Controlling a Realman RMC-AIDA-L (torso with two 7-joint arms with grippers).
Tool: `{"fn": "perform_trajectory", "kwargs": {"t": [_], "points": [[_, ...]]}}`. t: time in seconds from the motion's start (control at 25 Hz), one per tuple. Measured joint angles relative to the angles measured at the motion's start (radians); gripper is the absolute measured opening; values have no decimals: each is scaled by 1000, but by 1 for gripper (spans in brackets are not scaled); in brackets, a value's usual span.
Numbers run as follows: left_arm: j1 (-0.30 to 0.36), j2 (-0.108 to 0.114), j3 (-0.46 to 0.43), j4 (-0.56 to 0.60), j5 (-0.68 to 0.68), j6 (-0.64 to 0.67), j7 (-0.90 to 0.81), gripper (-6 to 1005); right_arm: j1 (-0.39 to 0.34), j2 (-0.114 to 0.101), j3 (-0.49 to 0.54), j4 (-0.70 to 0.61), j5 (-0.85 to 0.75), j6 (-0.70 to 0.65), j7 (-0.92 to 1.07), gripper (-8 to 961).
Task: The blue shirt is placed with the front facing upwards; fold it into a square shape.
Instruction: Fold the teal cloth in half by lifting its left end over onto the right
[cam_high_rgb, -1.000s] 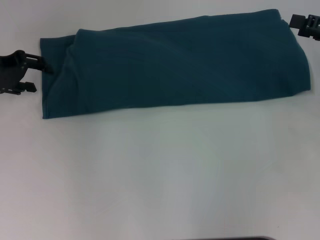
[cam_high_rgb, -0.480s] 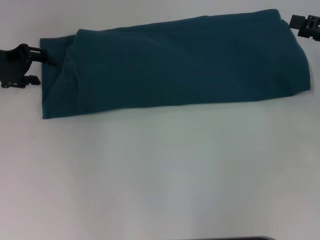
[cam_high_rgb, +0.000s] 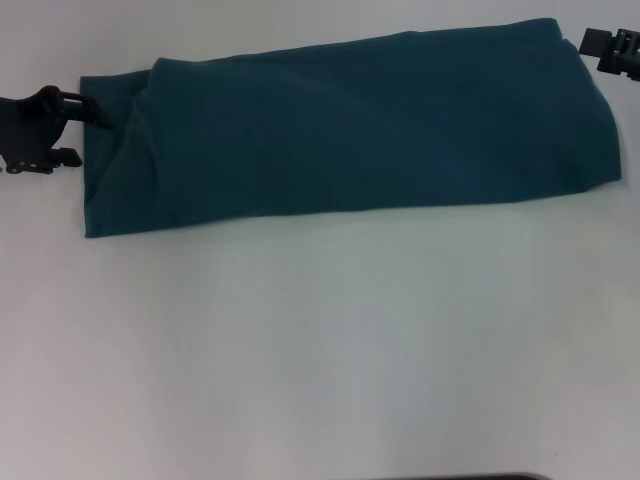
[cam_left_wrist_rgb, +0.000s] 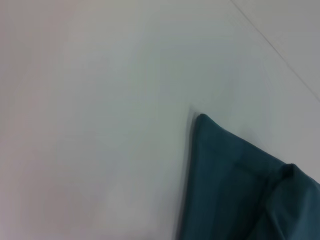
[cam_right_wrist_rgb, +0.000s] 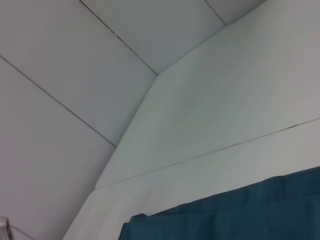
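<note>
- Left gripper (cam_high_rgb: 72, 125) sits at the left end of the blue shirt (cam_high_rgb: 360, 125), by the far corner; its upper finger tip reaches the cloth edge, the lower one lies on bare table. Jaws stand apart, nothing between them.
- Change over the last second: the left gripper has moved up and away from the robot along the short left edge, from about mid-edge to the far corner. The cloth shows no shift across those frames, so no pull has been applied yet.
- Right gripper (cam_high_rgb: 612, 48) is parked just off the far right corner of the shirt, position unchanged. Whether its fingers are open or shut: cannot tell.
- Blue shirt lies on the white table (cam_high_rgb: 320, 360) as a long horizontal band, already folded lengthwise; no lettering shows on the upper face. A single thinner layer sticks out at the left end, with a diagonal crease beside it; the right end is rounded and thicker.
- Left wrist view shows only the pointed corner of the shirt against the table; the arm's own fingers are not in that picture.
- Judgement: long folds look done, and the remaining work is folding the band across its length to get a square. The repositioning reads as lining up on the far-left corner for a pinch.
- Risk: catching only the loose single layer would leave the bulk behind and skew the fold.
</note>
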Motion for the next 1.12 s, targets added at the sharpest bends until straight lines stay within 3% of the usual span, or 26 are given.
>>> {"fn": "perform_trajectory", "kwargs": {"t": [1.12], "points": [[-11, -17, 30, 0, 1, 2, 8, 703, 0, 0, 5, 0, 0, 0, 4, 877]]}}
